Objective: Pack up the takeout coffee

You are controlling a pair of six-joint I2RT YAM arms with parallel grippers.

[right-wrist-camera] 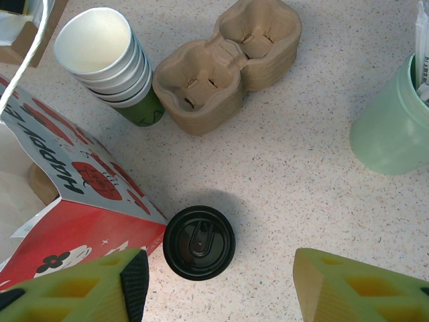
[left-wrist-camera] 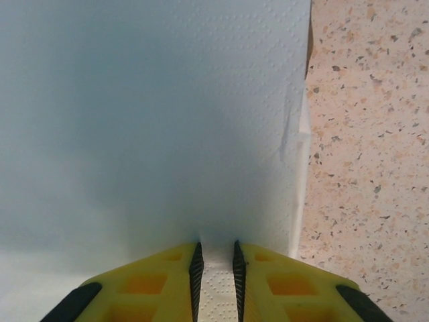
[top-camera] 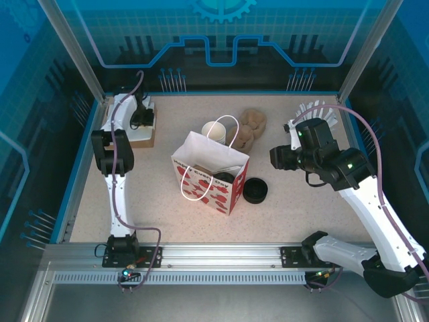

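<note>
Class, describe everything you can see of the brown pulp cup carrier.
The cup carrier is brown moulded pulp, with two pockets facing up, both empty. It lies flat on the speckled table, beyond the black lid and right beside the stacked cups; whether they touch is unclear.

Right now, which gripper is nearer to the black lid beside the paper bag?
The right. The right gripper hangs open over the black lid; the left gripper is far off to the left, pinching white napkins.
</note>
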